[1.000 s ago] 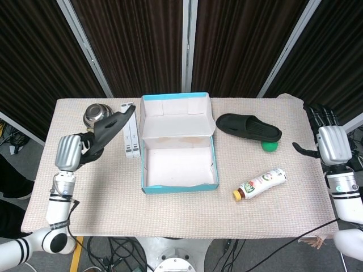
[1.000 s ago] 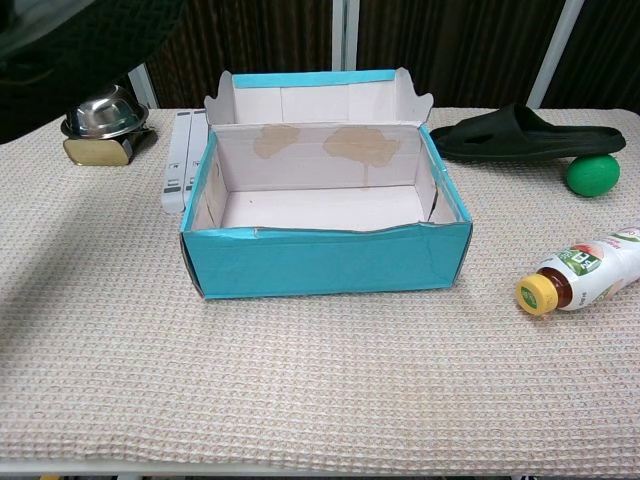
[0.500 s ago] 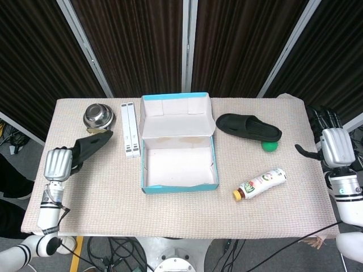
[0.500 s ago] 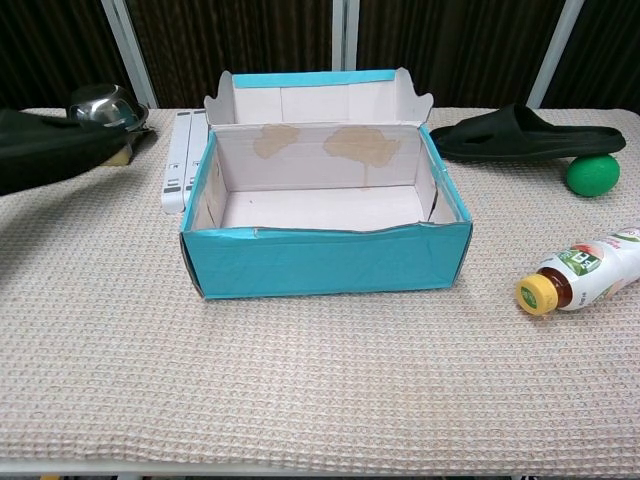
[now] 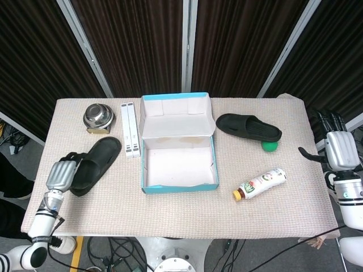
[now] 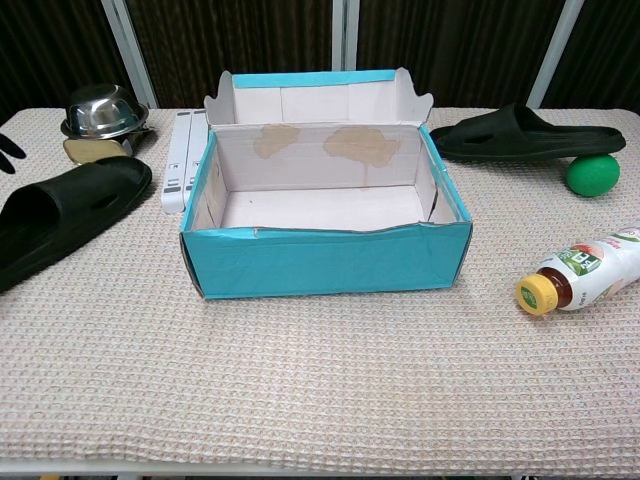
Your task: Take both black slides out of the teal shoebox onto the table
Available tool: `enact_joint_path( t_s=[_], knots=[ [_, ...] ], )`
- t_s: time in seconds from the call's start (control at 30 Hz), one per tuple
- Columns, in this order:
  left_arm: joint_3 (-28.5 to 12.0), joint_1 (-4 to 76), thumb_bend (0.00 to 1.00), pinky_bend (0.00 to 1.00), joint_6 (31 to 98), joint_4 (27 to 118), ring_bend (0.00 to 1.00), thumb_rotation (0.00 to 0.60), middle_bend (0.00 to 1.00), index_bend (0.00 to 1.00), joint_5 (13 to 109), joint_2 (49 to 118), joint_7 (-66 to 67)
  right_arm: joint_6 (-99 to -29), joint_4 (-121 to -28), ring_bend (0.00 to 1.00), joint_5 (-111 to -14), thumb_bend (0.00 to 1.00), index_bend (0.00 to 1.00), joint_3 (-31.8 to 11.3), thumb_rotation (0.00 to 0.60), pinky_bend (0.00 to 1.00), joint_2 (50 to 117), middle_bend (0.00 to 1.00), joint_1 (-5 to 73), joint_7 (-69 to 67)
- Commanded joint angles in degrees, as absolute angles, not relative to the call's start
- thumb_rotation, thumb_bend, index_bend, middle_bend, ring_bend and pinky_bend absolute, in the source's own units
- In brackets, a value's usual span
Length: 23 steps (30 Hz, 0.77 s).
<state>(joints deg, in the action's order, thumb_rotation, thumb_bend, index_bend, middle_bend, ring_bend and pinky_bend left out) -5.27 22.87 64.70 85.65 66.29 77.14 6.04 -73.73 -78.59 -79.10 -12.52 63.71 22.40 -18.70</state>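
The teal shoebox (image 5: 179, 186) (image 6: 325, 262) stands open mid-table with nothing inside. One black slide (image 5: 97, 163) (image 6: 72, 206) lies flat on the table to its left. My left hand (image 5: 59, 175) is open at that slide's near end, and one dark fingertip (image 6: 8, 150) stands apart at the chest view's left edge. The other black slide (image 5: 249, 127) (image 6: 525, 135) lies on the table right of the box's lid. My right hand (image 5: 338, 149) hangs past the table's right edge with its fingers spread, holding nothing.
A green ball (image 5: 270, 146) (image 6: 592, 174) sits beside the right slide. A bottle (image 5: 261, 183) (image 6: 585, 272) lies front right. At the back left are a metal bowl (image 5: 97, 116) (image 6: 103, 108) and two white strips (image 5: 130, 130) (image 6: 180, 160).
My left hand has swung the slide down and to the left, from mid-air onto the table. My right hand has drifted slightly right.
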Motion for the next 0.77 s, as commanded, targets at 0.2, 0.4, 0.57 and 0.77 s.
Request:
enact_joint_path(
  t_s=[0.2, 0.4, 0.57, 0.77],
  knots=[
    [-6.4, 15.6, 0.01, 0.24, 76.3, 86.5, 0.13, 0.600, 0.24, 0.23, 68.9, 72.4, 0.2, -74.8, -82.3, 0.00, -82.3, 0.10, 0.06, -7.4, 0.600, 0.00, 62.3, 0.16, 17.7, -22.8],
    [-4.0, 10.4, 0.01, 0.22, 83.4, 84.1, 0.13, 0.600, 0.24, 0.24, 71.9, 71.9, 1.3, -82.3, -83.6, 0.00, -87.8, 0.15, 0.06, -3.5, 0.600, 0.00, 64.4, 0.12, 12.7, -22.4],
    [-2.3, 6.9, 0.01, 0.21, 88.4, 83.2, 0.13, 0.600, 0.24, 0.24, 74.6, 72.1, 2.9, -84.6, -84.2, 0.00, -89.1, 0.17, 0.06, -1.5, 0.600, 0.00, 65.4, 0.10, 10.1, -21.1],
    [-0.5, 3.5, 0.01, 0.20, 91.2, 84.0, 0.13, 0.600, 0.24, 0.24, 77.0, 72.0, 2.4, -84.2, -83.9, 0.00, -89.1, 0.21, 0.06, 0.1, 0.600, 0.00, 65.0, 0.08, 8.4, -23.5]
  ],
)
